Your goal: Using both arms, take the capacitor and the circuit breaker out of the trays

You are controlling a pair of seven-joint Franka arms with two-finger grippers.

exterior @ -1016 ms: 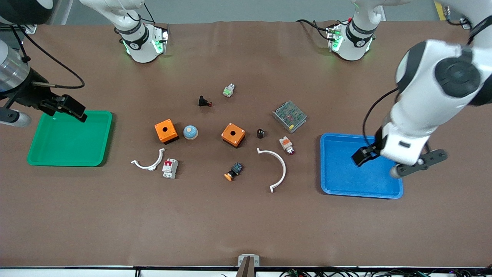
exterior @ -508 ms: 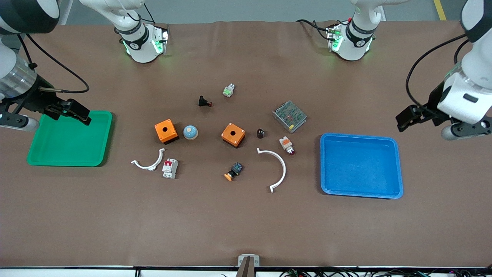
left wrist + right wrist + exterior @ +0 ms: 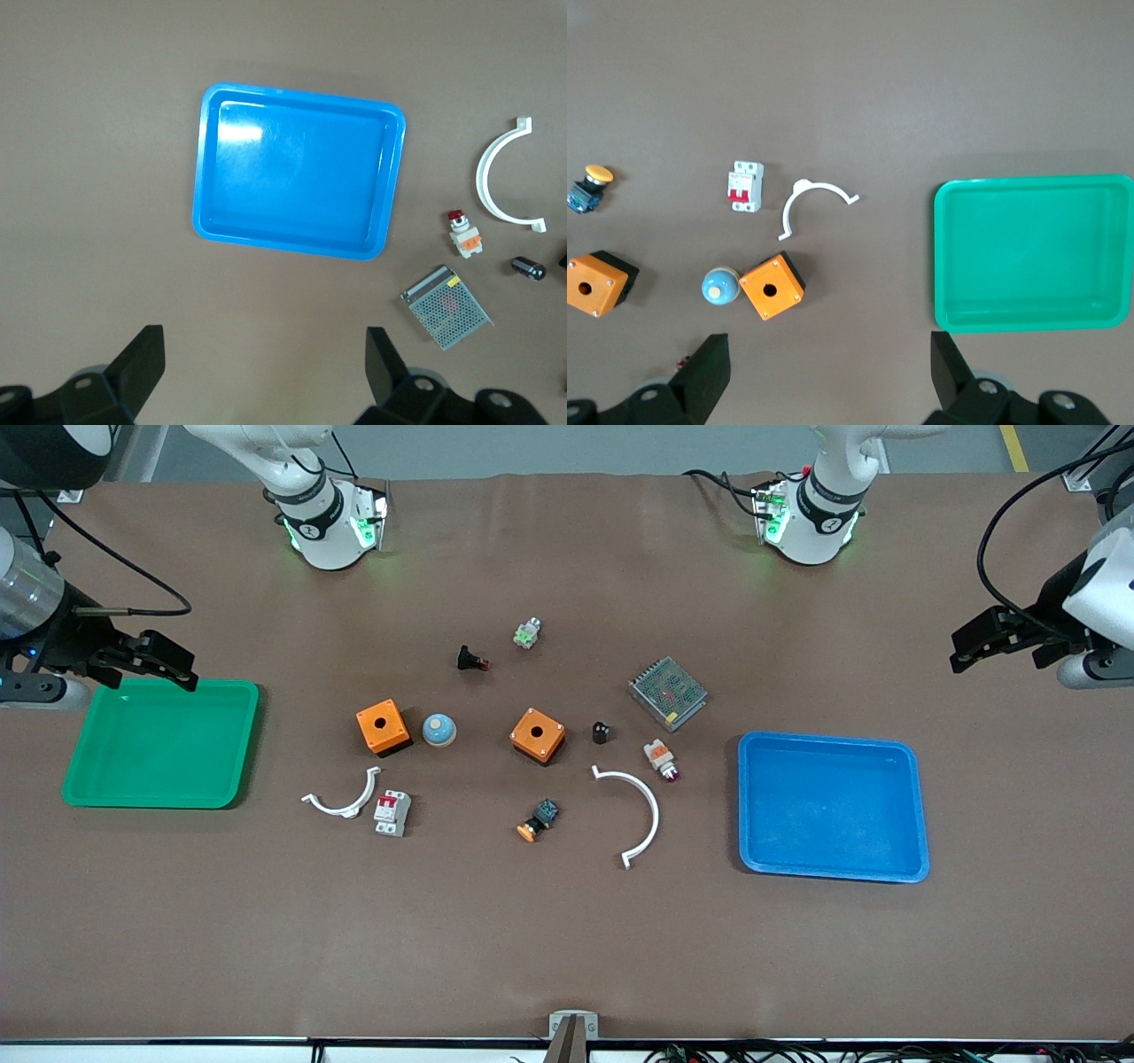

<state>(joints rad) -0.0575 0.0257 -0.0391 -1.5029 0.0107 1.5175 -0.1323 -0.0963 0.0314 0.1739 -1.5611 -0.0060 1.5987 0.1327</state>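
Meanwhile, stubby black capacitor (image 3: 601,732), blocky breaker (image 3: 392,812) untouched; both grippers released, empty.

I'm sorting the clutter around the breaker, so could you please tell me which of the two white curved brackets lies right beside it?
The smaller white bracket, toward the right arm's end, sits beside the breaker; the larger bracket lies apart, nearer the blue tray.

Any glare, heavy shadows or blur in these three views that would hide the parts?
Front view: even light, short soft shadows, the capacitor and breaker sharp. Left wrist view: a pale glare patch on the blue tray, the left gripper dark along the edge. Right wrist view: mild sheen on the green tray; the breaker is crisp.
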